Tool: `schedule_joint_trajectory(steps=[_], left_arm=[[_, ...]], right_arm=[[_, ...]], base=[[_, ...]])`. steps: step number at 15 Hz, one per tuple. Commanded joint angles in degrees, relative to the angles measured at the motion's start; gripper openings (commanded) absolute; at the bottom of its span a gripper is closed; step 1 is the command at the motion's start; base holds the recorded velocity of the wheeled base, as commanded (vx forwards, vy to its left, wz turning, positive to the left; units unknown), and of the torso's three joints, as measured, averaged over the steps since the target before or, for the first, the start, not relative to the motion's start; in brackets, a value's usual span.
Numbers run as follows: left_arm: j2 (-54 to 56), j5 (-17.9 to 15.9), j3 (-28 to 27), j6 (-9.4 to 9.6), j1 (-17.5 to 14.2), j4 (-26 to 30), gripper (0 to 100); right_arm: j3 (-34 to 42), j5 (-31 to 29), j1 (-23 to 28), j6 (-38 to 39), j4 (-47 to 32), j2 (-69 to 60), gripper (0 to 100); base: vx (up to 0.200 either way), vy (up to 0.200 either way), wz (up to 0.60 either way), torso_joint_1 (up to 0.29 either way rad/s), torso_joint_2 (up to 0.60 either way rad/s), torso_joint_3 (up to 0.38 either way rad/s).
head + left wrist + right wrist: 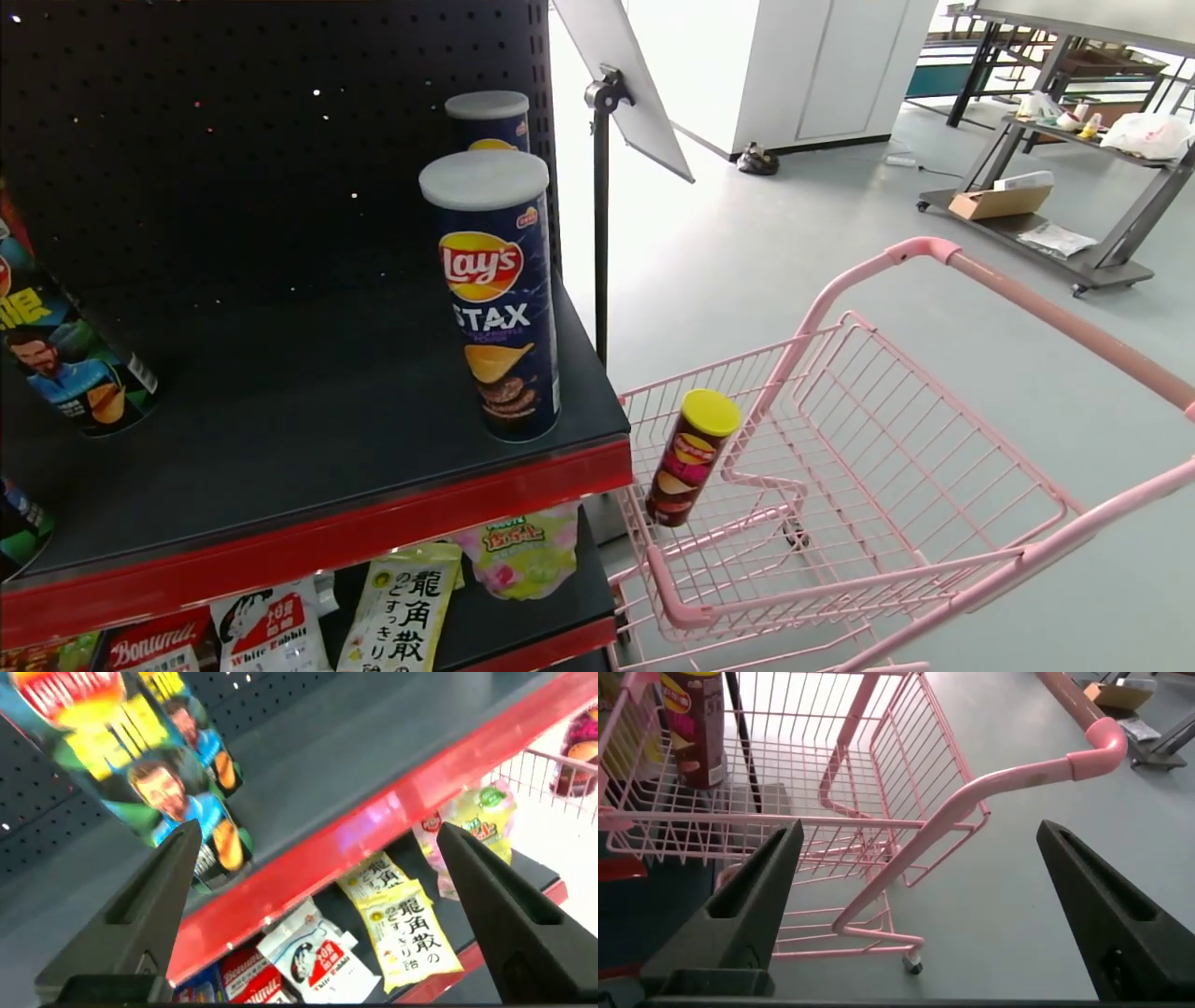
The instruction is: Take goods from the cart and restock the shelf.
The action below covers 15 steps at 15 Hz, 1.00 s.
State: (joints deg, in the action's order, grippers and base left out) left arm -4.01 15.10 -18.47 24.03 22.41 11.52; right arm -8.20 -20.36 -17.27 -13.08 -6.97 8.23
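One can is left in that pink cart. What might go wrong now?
The maroon chip can stands in a corner of the pink cart, against the wires, so the open right gripper might snag the basket or tip it. The front blue chip can stands near the red shelf edge; a bump while shelving could topple it.

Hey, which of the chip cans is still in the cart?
The maroon can with the yellow lid, in the pink cart. The others, like the blue white-lidded can, stand on the shelf.
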Motion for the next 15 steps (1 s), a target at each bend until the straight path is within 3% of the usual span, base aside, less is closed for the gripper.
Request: schedule_joint_trajectory(steps=[1, 4, 6, 7, 10, 13, 15], left_arm=[[0.1, 0.0, 0.5, -0.03, 0.0, 0.0, 100], [0.8, 0.0, 1.0, -0.03, 0.0, 0.0, 100], [1.5, -0.1, 1.4, -0.12, 0.0, -0.1, 100], [1.5, -0.2, 1.5, -0.30, 0.0, -0.1, 100], [1.4, 0.5, 1.3, -0.91, -0.1, -0.1, 100], [0.3, 0.1, 0.9, -9.70, -0.1, -0.1, 100], [0.3, 0.2, 0.8, -10.67, -0.1, -0.1, 100]], right_arm=[[1.2, 0.0, 0.0, 0.0, -0.1, -0.4, 100], [1.3, 0.5, 0.0, 0.0, -0.8, -0.8, 100], [-5.1, 8.6, -2.4, 2.6, 2.0, 10.9, 100], [-9.0, 13.5, -4.0, 6.5, 6.4, 20.6, 100], [-15.3, 17.4, -4.8, 11.1, 23.8, 47.8, 100], [-14.7, 21.8, -6.2, 13.3, 42.4, 67.4, 100], [-15.5, 24.4, -7.6, 13.6, 48.9, 76.8, 100]], base=[[0.000, 0.000, 0.00, -0.188, 0.52, 0.334], [0.000, 0.000, 0.00, -0.100, 0.30, 0.194], [0.000, 0.000, 0.00, -0.011, 0.04, 0.028], [0.000, 0.000, 0.00, 0.000, 0.00, 0.000], [0.000, 0.000, 0.00, 0.000, 0.00, 0.000], [0.000, 0.000, 0.00, 0.000, 0.00, 0.000], [0.000, 0.000, 0.00, 0.000, 0.00, 0.000]])
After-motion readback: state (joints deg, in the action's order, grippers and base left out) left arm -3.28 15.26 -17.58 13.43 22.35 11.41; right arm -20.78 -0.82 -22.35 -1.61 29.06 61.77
